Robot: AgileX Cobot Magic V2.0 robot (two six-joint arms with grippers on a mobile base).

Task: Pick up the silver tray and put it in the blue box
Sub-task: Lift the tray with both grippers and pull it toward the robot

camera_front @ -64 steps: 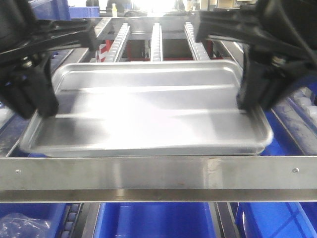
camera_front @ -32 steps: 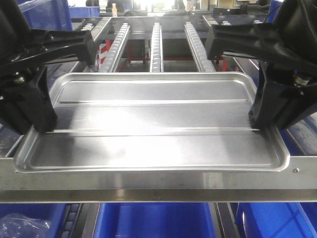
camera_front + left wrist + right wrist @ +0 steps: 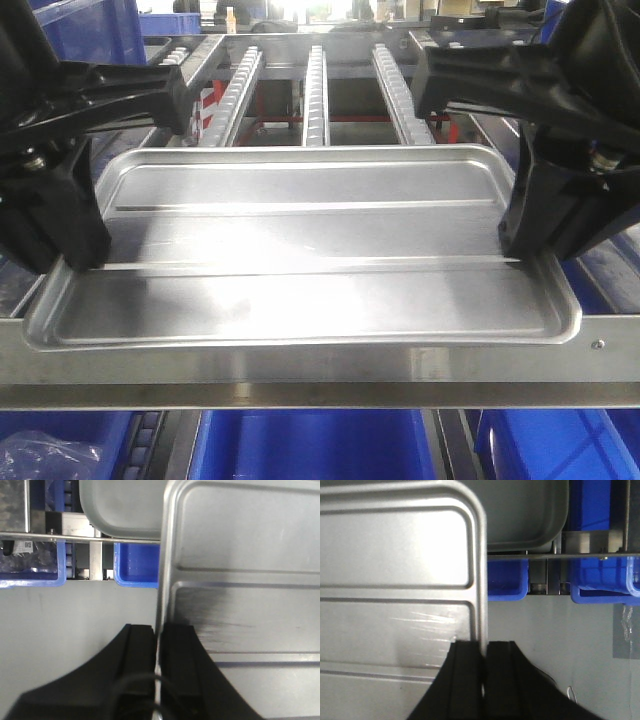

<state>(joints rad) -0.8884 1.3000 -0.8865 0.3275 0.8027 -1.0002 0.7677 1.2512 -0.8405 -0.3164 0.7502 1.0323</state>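
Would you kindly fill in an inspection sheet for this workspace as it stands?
Surface: metal rail across the front, roller tracks behind.
Job's things: silver tray held by both short ends; blue bins below, target box not identifiable.
Clutter: plastic bag in the lower-left bin; dull grey tray beneath the silver one.
Grippers: left gripper and right gripper each shut on the tray's rim.
Cables: black cable over the left gripper.
Surroundings: grey floor underneath.

silver tray (image 3: 300, 250) level, left gripper (image 3: 80, 260) and right gripper (image 3: 522, 250) on its short rims, near edge over metal rail (image 3: 320, 368).
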